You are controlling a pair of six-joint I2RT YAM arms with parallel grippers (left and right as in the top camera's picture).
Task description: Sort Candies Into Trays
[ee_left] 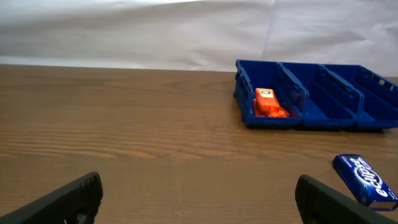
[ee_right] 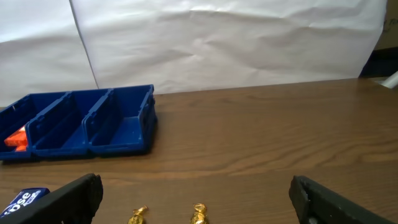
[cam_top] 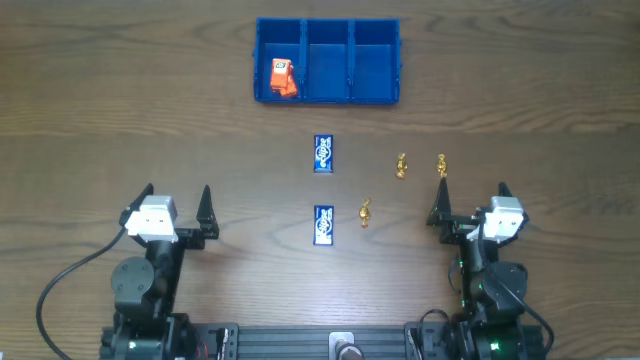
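Nearest to the lens, left gripper [cam_top: 177,196] and right gripper [cam_top: 471,190], both spread wide above the table [cam_top: 120,120] and holding nothing. Ahead and between them, near blue bar [cam_top: 323,224] and far blue bar [cam_top: 323,153], each with its long axis pointing away toward the blue tray [cam_top: 350,60], about equally far from either arm; gold candies [cam_top: 401,165] closer to the right gripper, so probably easier from that side. Partly hidden in the right wrist view: orange candy [cam_top: 282,77] in the tray's left compartment, behind a wall, and one blue bar cut off at the edge.
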